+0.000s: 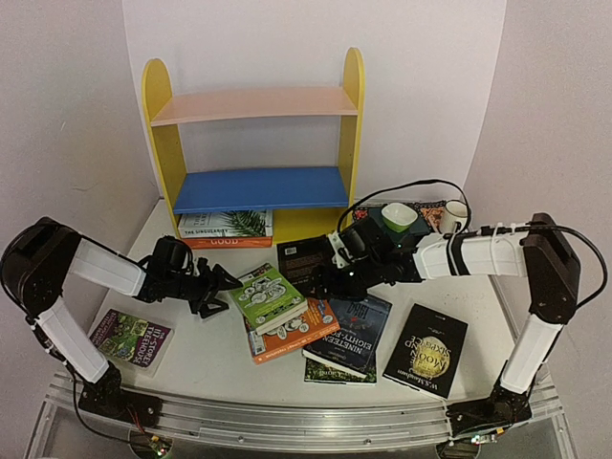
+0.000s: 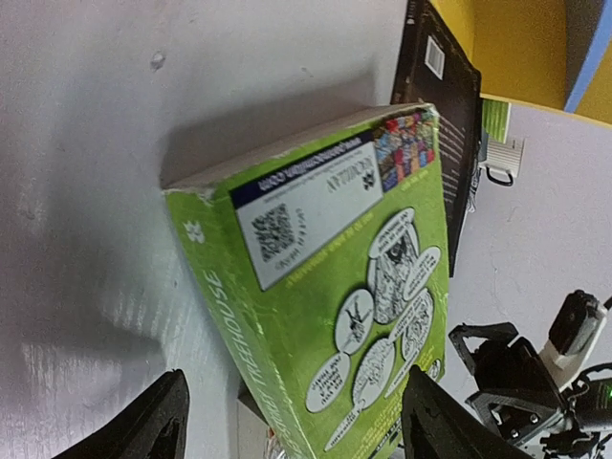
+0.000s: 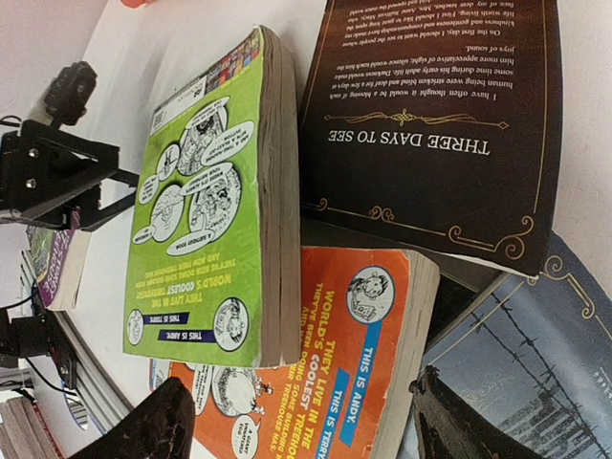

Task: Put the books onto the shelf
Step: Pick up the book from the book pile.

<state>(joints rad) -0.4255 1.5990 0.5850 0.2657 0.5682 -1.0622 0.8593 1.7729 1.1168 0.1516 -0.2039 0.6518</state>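
The green paperback (image 1: 268, 296) lies on the table in front of the shelf (image 1: 253, 100), not on it, and partly rests on an orange paperback (image 1: 298, 337). "TREEHOUSE" can be read on its spine. "THEY LIVE IN THE WORLD'S COOLEST TREEHOUSE" and "THIS IS ANDY" are printed on its back cover, and the same lines are repeated on the orange cover.

Just behind the green paperback is a black book (image 3: 440, 115) headed "THREE DAYS TO SEE". To its right lies a dark blue "NINETEEN EIGHTY-FOUR" (image 1: 359, 330).

At its left end the left gripper (image 2: 296, 382) is held with fingers spread on either side of the book — not clamped on it. Over its right edge the right gripper (image 3: 301, 382) is likewise spread, with nothing grasped.

Further behind, under the shelf's blue board, a white palm-leaf book (image 1: 228, 224) is stacked flat on one marked "GOOD" (image 1: 225, 242).
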